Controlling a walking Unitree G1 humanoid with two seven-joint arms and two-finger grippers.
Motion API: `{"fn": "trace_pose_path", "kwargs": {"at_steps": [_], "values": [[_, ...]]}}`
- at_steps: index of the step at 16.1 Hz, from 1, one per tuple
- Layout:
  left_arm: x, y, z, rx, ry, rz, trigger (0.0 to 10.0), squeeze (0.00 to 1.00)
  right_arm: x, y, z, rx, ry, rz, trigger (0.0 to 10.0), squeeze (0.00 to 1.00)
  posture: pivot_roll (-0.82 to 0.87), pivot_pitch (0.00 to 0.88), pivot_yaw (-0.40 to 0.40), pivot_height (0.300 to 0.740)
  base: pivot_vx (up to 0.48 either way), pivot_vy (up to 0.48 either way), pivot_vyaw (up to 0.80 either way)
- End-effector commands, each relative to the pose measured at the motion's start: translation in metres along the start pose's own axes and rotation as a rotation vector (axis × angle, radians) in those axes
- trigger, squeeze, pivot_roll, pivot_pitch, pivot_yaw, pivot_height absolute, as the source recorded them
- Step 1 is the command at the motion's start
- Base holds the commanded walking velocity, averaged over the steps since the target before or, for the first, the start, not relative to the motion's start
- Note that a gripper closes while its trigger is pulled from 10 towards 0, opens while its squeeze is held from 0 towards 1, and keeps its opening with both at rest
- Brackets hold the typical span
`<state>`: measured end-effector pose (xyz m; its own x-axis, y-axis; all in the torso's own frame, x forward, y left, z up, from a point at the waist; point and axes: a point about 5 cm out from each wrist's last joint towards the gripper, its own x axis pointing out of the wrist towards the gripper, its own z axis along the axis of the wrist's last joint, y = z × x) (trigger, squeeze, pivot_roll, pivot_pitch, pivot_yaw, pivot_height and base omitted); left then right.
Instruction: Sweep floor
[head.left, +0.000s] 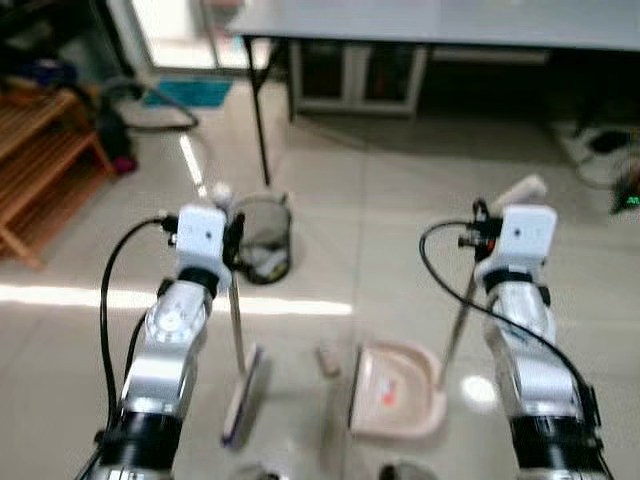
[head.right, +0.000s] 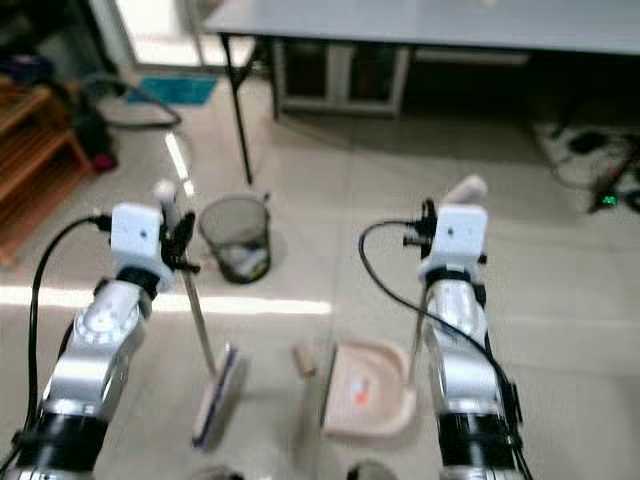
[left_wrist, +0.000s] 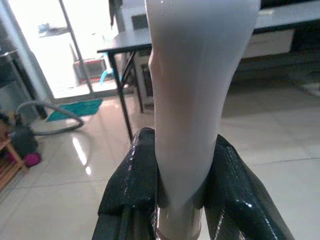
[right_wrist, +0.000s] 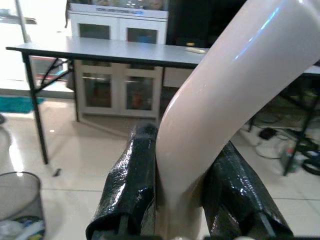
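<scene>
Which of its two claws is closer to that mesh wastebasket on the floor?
Left. The left gripper, shut on the broom handle, is right beside the wastebasket. The right gripper, shut on the dustpan handle, is well off to the basket's right, above the dustpan.

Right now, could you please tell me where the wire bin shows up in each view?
Left eye: bin centre-left, beside the left pincer.
Right eye: bin left of centre.
Left wrist: no bin.
Right wrist: bin in the bottom-left corner.
Shared landmark: table leg.
</scene>
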<state>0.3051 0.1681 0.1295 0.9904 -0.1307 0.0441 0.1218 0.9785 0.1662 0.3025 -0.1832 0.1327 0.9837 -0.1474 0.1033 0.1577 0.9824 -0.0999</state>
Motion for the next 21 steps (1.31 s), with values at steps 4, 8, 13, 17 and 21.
{"fn": "trace_pose_path", "kwargs": {"at_steps": [4, 8, 13, 17, 21], "values": [[0.005, 0.006, 0.015, 0.041, -0.075, 0.04, 10.0, 0.0, -0.001, 0.009, 0.004, 0.024, -0.012, 0.037, 10.0, 0.0, 0.01, 0.065, 0.046, 0.74, 0.0, 0.0, 0.0], [0.006, 0.004, 0.016, 0.022, -0.084, 0.021, 10.0, 0.0, 0.0, 0.015, 0.005, 0.05, -0.016, 0.063, 10.0, 0.0, 0.01, 0.064, 0.044, 0.74, 0.29, 0.0, 0.0], [0.008, 0.002, 0.016, 0.013, -0.084, 0.016, 10.0, 0.0, 0.004, 0.016, 0.009, 0.066, -0.022, 0.078, 10.0, 0.0, 0.01, 0.06, 0.043, 0.74, 0.359, 0.0, 0.0], [0.008, 0.004, 0.016, 0.017, -0.083, 0.018, 10.0, 0.0, 0.005, 0.018, 0.01, 0.072, -0.031, 0.079, 10.0, 0.0, 0.02, 0.064, 0.041, 0.74, 0.385, 0.0, 0.0], [0.008, 0.005, 0.015, 0.014, -0.078, 0.022, 10.0, 0.0, 0.005, 0.016, 0.01, 0.067, -0.035, 0.079, 10.0, 0.0, 0.01, 0.071, 0.037, 0.74, 0.381, 0.0, 0.0]]}}
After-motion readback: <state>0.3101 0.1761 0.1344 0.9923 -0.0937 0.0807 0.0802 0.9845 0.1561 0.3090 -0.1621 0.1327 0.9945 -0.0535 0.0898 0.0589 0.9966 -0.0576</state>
